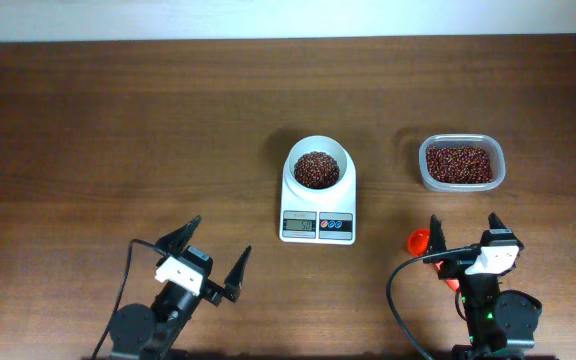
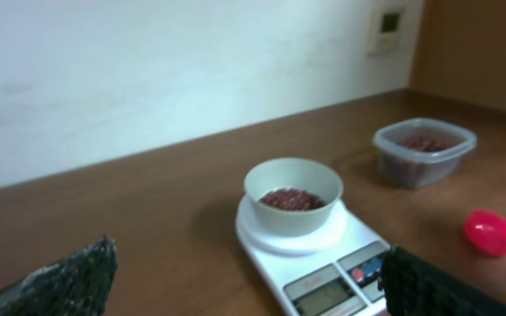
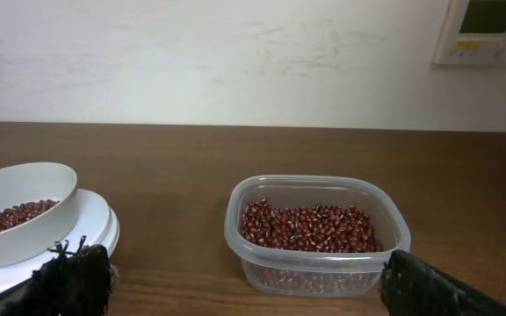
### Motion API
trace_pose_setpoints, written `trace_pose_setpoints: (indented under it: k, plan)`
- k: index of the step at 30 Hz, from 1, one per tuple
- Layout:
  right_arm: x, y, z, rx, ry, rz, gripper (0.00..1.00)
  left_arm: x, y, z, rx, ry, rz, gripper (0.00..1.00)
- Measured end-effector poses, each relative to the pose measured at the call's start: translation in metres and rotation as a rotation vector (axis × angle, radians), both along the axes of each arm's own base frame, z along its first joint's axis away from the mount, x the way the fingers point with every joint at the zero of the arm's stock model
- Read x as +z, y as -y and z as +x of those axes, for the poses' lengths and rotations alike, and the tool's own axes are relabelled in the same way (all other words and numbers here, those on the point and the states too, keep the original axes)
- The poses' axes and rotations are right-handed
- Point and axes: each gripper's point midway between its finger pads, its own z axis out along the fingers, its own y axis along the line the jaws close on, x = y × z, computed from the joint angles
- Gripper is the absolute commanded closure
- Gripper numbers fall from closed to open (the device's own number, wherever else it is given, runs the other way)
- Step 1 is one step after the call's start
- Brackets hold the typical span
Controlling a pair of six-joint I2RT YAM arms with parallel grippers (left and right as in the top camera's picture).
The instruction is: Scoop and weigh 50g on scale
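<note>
1. I see the scale [image 1: 317, 213] near the middle of the table [image 1: 118, 120], a small white body with a grey display and small coloured buttons on its near edge. I cannot read the digits.
2. A round white bowl [image 1: 317, 168] sits on top of the scale, upright.
3. The beans [image 1: 316, 170] lie in that bowl as a low heap of tiny oval grains, dark red-brown, covering the bottom and well below the rim.
4. From the left wrist camera the heap looks shallow and slightly domed in the middle.
5. To the right of the scale, apart from it, stands a clear plastic tub [image 1: 461, 163] with rounded corners, holding a deeper layer of the same grains.
6. An orange-red scoop [image 1: 420, 240] lies on the table between the scale and my right arm, partly hidden by the arm from overhead.
7. The left gripper [image 1: 218, 240] hangs at the near left edge with its fingers spread wide, holding nothing.
8. The right gripper [image 1: 463, 222] hangs near the scoop, fingers likewise spread wide and empty, pointing toward the tub.
</note>
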Motion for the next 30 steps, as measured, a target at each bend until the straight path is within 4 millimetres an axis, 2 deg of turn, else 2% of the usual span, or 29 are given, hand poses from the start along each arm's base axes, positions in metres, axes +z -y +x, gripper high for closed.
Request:
trace_pose_setpoints:
  k: [7, 12, 16, 21, 30]
  plan:
    - [0.0, 0.0, 0.0, 0.0, 0.0, 0.0, 0.01, -0.014, -0.024, 0.02, 0.164, 0.036, -0.011, 0.01]
    - [0.0, 0.0, 0.0, 0.0, 0.0, 0.0, 0.01, -0.015, -0.049, 0.027, 0.297, 0.036, -0.01, 0.01]
    - [0.0, 0.0, 0.0, 0.0, 0.0, 0.0, 0.01, -0.025, -0.064, 0.031, 0.371, 0.018, -0.004, 0.01]
    - [0.0, 0.0, 0.0, 0.0, 0.0, 0.0, 0.01, -0.04, -0.067, 0.031, 0.382, -0.027, 0.009, 0.01]
    - [0.0, 0.0, 0.0, 0.0, 0.0, 0.0, 0.01, -0.041, -0.07, 0.031, 0.401, -0.031, 0.016, 0.01]
